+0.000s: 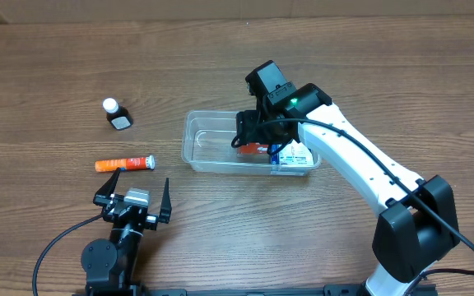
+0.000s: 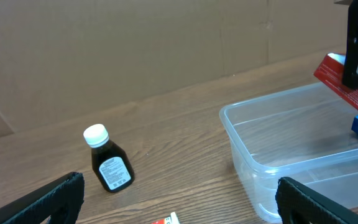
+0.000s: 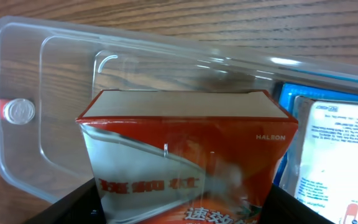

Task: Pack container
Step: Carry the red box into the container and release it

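The clear plastic container (image 1: pixel 208 152) sits at the table's middle; it also shows in the left wrist view (image 2: pixel 272 149) and the right wrist view (image 3: pixel 73 68). My right gripper (image 1: pixel 257 140) is shut on an orange-red box (image 3: pixel 185 149) and holds it over the container's right half. A blue and white box (image 1: pixel 295 156) lies inside at the right end, also in the right wrist view (image 3: pixel 334 143). My left gripper (image 1: pixel 134 197) is open and empty near the front edge.
A small dark bottle with a white cap (image 1: pixel 115 115) stands at the left, also in the left wrist view (image 2: pixel 109 163). An orange tube (image 1: pixel 124 164) lies between it and my left gripper.
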Tool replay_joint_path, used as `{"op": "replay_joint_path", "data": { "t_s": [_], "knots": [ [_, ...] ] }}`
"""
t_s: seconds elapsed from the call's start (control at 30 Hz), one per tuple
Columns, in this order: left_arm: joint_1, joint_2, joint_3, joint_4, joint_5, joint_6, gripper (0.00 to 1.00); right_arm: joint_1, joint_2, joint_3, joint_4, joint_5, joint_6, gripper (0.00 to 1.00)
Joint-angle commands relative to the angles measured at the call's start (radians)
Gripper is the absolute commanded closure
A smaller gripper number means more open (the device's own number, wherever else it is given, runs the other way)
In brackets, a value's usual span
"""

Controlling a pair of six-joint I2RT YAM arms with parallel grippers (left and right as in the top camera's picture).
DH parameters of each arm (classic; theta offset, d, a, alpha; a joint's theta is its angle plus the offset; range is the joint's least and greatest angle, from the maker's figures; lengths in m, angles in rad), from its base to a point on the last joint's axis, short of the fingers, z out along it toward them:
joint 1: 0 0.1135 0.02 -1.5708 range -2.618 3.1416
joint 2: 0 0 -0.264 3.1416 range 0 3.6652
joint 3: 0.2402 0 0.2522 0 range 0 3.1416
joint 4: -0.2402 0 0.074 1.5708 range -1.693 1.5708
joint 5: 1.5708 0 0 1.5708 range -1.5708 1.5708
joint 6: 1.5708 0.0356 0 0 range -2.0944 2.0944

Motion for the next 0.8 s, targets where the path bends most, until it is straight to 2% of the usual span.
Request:
{"op": "replay_joint_path", "data": {
  "t_s": [0.0,0.5,0.77],
  "knots": [
    [0.003,-0.005,-0.003,0.002,0.005,-0.01,0.0,0.003,0.012,0.016,0.0,0.031,0.047,0.29],
    [0.003,-0.005,-0.003,0.002,0.005,-0.01,0.0,0.003,0.016,-0.048,0.021,0.058,0.062,0.29],
    [0.003,-0.005,-0.003,0.002,0.005,-0.01,0.0,0.003,0.092,-0.048,0.051,0.034,0.062,0.29]
  ]
}}
